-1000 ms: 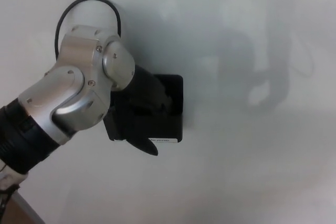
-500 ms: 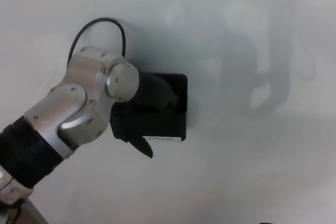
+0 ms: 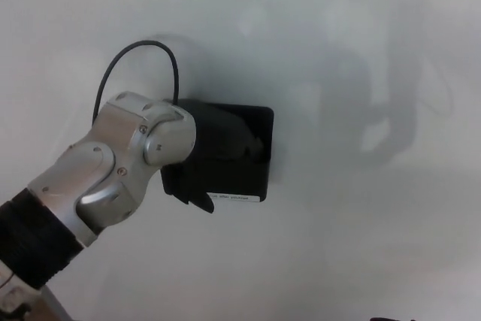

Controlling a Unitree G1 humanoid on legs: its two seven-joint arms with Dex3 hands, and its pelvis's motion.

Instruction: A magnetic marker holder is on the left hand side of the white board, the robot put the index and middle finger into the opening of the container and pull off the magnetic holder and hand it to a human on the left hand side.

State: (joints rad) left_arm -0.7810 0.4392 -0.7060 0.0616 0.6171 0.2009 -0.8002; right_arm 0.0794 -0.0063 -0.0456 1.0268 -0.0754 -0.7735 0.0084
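Magnetic marker holder, a black box-shaped plastic container point(image 3: 240, 157), sits flat against the white board with our left hand point(image 3: 214, 152) pressed over its left half. Our black fingers point(image 3: 239, 140) reach into the open top of the holder, and a pointed black digit point(image 3: 201, 202), likely the thumb, pokes out below its lower left corner, just beside the small white label point(image 3: 234, 198) on the bottom edge. Black on black hides the detail, so we cannot tell how far the fingers are curled or whether they truly hook the inner wall.

Compared with a second ago, the hand has slid further onto the holder: the pointed digit shows less length beneath the box, and the silver metal wrist joint point(image 3: 124, 159) now sits lower and closer to the container, with the thin black cable point(image 3: 113, 84) looping above it. The whole picture has also drifted a little, so part of that shift is the camera's. The holder itself looks unmoved on the glossy white board point(image 3: 361, 50). We judge the insertion nearly done and the pull-off not yet begun. The right hand is out of view, and no person shows at our left.
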